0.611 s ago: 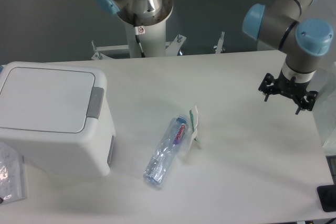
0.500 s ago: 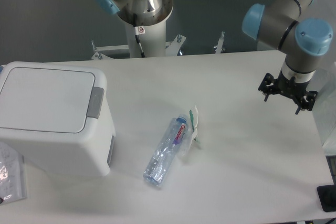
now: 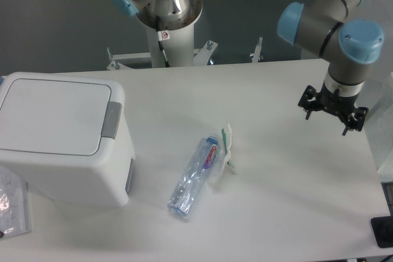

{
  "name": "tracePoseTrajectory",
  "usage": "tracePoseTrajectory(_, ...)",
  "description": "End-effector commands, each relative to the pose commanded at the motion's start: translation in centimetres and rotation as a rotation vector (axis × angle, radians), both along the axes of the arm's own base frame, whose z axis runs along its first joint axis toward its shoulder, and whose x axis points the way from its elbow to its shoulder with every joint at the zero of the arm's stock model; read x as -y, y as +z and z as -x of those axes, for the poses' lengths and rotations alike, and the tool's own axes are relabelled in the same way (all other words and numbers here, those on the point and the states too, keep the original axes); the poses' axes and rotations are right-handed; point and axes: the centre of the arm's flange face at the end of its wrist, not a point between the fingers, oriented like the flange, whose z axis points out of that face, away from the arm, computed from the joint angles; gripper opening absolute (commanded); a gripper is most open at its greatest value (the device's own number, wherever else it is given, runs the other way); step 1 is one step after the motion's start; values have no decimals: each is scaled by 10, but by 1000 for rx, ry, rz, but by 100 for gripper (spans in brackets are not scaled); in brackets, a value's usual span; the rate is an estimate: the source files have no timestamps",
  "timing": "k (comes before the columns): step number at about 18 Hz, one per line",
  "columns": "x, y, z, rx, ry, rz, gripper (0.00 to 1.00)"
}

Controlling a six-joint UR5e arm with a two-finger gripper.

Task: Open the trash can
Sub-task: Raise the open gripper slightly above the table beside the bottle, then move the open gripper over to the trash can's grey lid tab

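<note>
Far left, low edge: clear plastic bag [image 3: 11,204], crumpled, partly tucked beside the bin's base. Left: bin [image 3: 61,139], white, boxy, rounded corners, standing on the white surface [image 3: 276,200]; lid [image 3: 52,116] flat and closed; grey button [image 3: 111,120] at the lid's right rim; a second grey patch shows low on the bin's right wall. Back centre: arm base [image 3: 166,10], a white column with blue-capped grey joints, mounted behind the surface's far edge. Centre: bottle [image 3: 195,176], clear plastic, lying on its side, aligned diagonally from upper right to lower left, label with red lettering near its upper end. Just right of the bottle and touching it: small packet [image 3: 226,151], white with green print, crumpled. Right: arm links, grey with blue caps, descending from the upper right corner to the wrist. Hand [image 3: 329,116], black, pointing down above the surface near its right edge, well apart from bin, bottle and packet, holding nothing; short fingers spread apart with open space between them. Far right, bottom corner: a dark object, cut off by the frame, kind not discernible.
</note>
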Motion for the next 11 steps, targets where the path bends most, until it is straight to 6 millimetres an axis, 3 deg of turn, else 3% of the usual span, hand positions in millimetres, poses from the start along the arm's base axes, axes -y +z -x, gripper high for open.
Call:
tracePoseTrajectory(8, -46, 45, -43, 46, 177, -209, 100)
tracePoseTrajectory(11, -59, 89, -72, 80, 318, -330, 100)
